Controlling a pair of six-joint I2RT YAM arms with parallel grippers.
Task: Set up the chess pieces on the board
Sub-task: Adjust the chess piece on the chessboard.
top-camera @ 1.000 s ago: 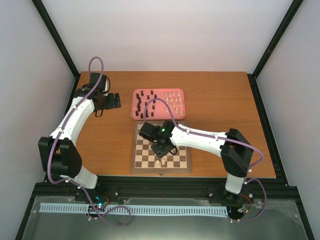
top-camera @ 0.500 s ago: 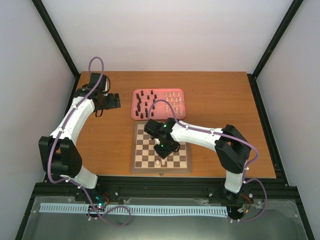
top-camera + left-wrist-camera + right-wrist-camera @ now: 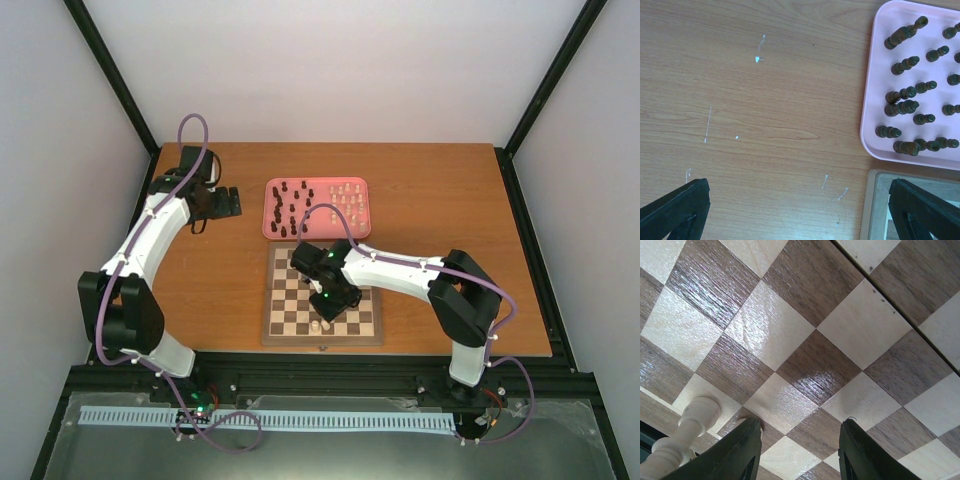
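The board (image 3: 372, 318) lies at the table's near middle. A cream piece (image 3: 315, 325) stands on its near row and also shows in the right wrist view (image 3: 690, 432) at the lower left. My right gripper (image 3: 336, 308) hovers low over the board's near half. In the right wrist view it (image 3: 801, 452) is open and empty, with the cream piece just left of its left finger (image 3: 742, 452). A second cream piece stands on the board beside the first; the other chess pieces stand in the pink tray (image 3: 271, 232): dark ones (image 3: 905, 65) on its left, cream ones (image 3: 350, 198) on its right. My left gripper (image 3: 228, 202) is open and empty (image 3: 800, 215) over bare table left of the tray.
The pink tray's edge (image 3: 869, 100) and the board's corner (image 3: 874, 207) lie just right of my left gripper. Black frame posts stand at the table's back corners. The right arm's forearm (image 3: 400, 270) reaches across the board's right side.
The right arm's elbow has swung in and its gripper has shifted a little toward the board's near edge. The left arm has not moved.
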